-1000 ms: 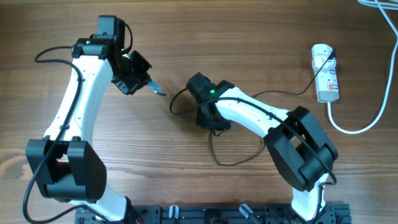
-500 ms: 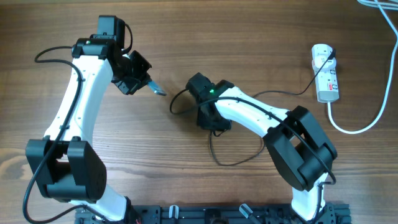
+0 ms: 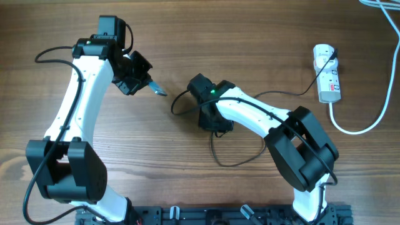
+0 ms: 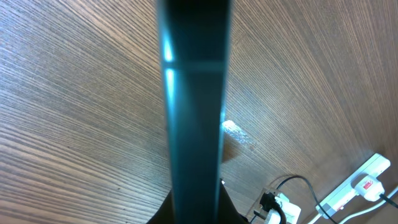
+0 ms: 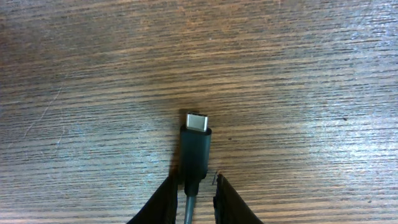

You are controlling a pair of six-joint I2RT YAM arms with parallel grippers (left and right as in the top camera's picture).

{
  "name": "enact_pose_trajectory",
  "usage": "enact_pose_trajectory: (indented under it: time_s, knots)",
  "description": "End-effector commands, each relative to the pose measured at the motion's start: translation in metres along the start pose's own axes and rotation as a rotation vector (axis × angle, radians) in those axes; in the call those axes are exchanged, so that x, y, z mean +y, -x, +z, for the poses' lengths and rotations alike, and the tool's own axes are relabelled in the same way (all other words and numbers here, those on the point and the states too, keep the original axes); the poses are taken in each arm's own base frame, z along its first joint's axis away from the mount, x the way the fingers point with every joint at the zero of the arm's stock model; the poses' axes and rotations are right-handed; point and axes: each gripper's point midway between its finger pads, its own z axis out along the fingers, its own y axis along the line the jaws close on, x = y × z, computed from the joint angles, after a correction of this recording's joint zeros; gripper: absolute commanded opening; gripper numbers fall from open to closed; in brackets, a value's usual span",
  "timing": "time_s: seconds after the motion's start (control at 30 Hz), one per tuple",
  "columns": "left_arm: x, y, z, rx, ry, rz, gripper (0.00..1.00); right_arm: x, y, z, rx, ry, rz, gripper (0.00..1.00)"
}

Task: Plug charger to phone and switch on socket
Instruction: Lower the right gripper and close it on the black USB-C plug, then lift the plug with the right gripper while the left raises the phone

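Note:
My left gripper (image 3: 146, 82) is shut on the phone (image 3: 157, 91) and holds it tilted above the table. In the left wrist view the phone (image 4: 194, 93) is a teal strip running up from the left gripper (image 4: 194, 210). My right gripper (image 3: 212, 122) points down at the table's middle. The charger (image 3: 219, 161) loops around it and runs to the socket (image 3: 329, 75) at the far right. In the right wrist view the charger's plug tip (image 5: 196, 122) lies on the wood. The right gripper (image 5: 194, 180) is narrowly open astride the plug's black body, with a thin gap on the right.
The socket's thick white cord (image 3: 375, 119) curves along the right edge. The socket (image 4: 367, 182) also shows low right in the left wrist view. The arm bases stand at the table's near edge (image 3: 206, 215).

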Motion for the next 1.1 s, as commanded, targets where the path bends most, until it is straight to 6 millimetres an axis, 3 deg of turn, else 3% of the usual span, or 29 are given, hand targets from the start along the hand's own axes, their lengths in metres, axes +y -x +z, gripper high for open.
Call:
enact_pose_trajectory:
  time_s: [0.0,0.1,0.2,1.07]
  knots:
    - [-0.0046,0.0024,-0.01,-0.026,-0.019,0.028,0.04,-0.0123,-0.0122,0.0251,0.053,-0.07,-0.005,0.22]
    - [-0.0046,0.0024,-0.01,-0.026,-0.019,0.028,0.04,-0.0124,-0.0122,0.0251,0.054,-0.071,-0.006,0.22]
    - [-0.0046,0.0024,-0.01,-0.026,-0.019,0.028,0.04,-0.0124,-0.0121,0.0251,0.053,-0.071,-0.005,0.14]
    - [-0.0044,0.0023,-0.01,-0.026,-0.018,0.028,0.04,-0.0107,-0.0044,0.0255,0.016,-0.069,-0.008,0.14]
